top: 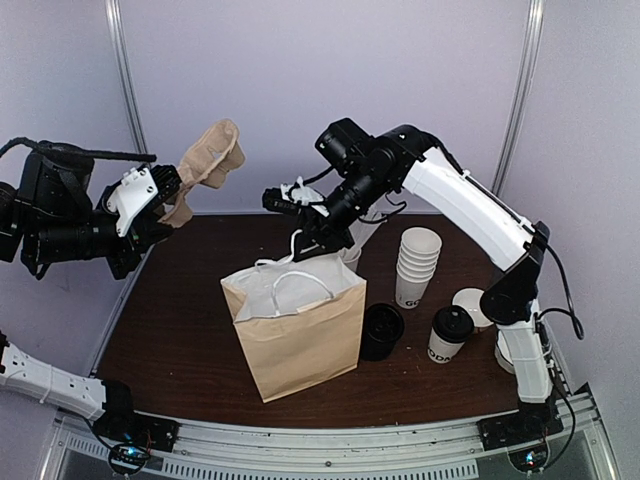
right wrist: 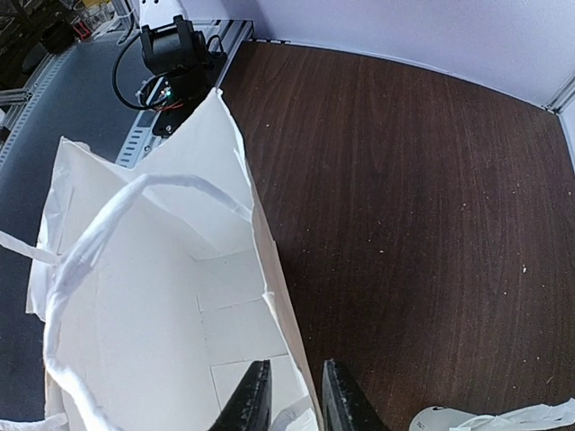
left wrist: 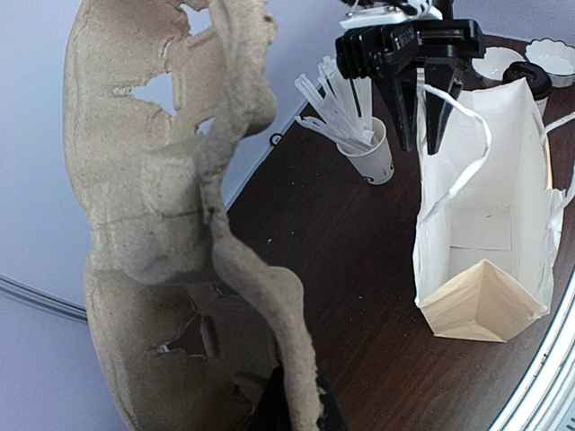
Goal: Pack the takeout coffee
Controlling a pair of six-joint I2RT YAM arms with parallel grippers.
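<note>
1. Carrier point(left wrist: 162, 224), closest to the left wrist camera, sits clenched in the left gripper point(top: 170, 200), raised at far left.
2. Right gripper point(right wrist: 295, 366) straddles the bag's point(right wrist: 234, 162) far wall; whether it pinches cannot be told.
3. Coffee point(top: 450, 335) stands right of the bag, apart from it.
4. Pulling that thin wall could tip or tear the bag.
5. Right wrist view shows the wall between the fingers, hidden from above; the top view shows the coffee, which the wrist view misses.

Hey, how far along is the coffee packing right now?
Done: the paper bag stands open, empty inside. In hand: the left jaws hold a pulp cup carrier aloft; the right jaws straddle the bag's rim. Left: the lidded takeout coffee sits on the table, unpacked.
</note>
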